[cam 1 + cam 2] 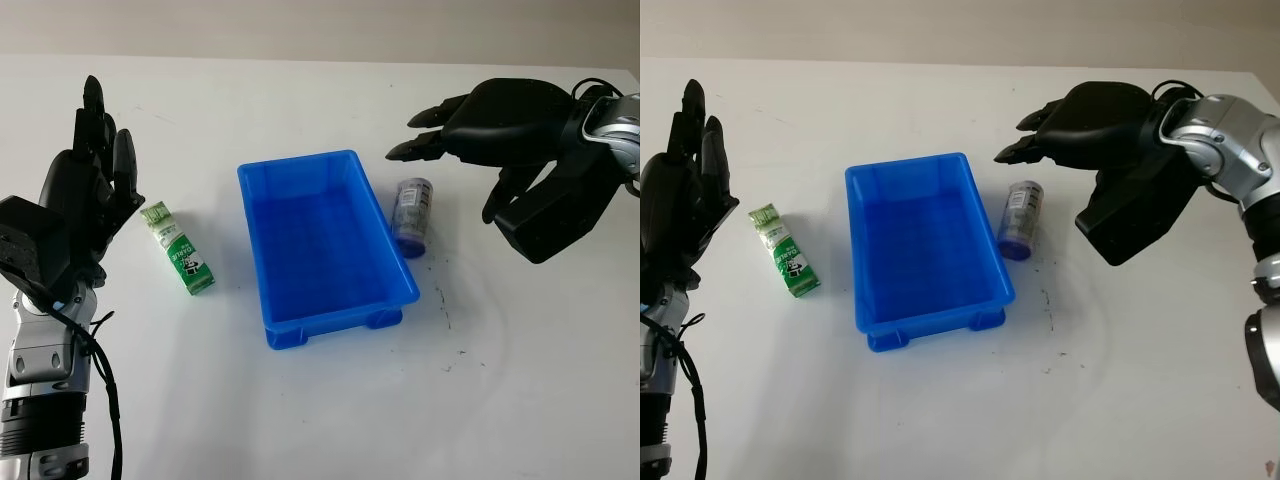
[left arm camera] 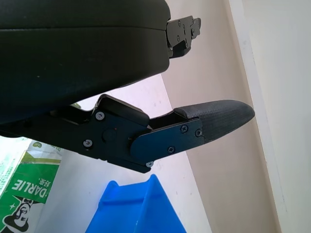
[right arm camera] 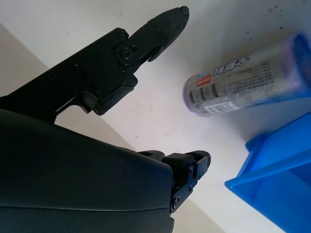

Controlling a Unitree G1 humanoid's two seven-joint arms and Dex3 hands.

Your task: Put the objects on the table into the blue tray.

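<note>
I am hovering my right hand [image 1: 1080,125], wide and empty, above the purple can [image 1: 1021,219] beside the blue tray [image 1: 926,300], needing to descend and grasp.

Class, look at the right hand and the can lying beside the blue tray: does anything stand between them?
Nothing visible does. The right hand, open, hovers above and beyond the purple can, which lies on its side on the white table against the blue tray.
</note>
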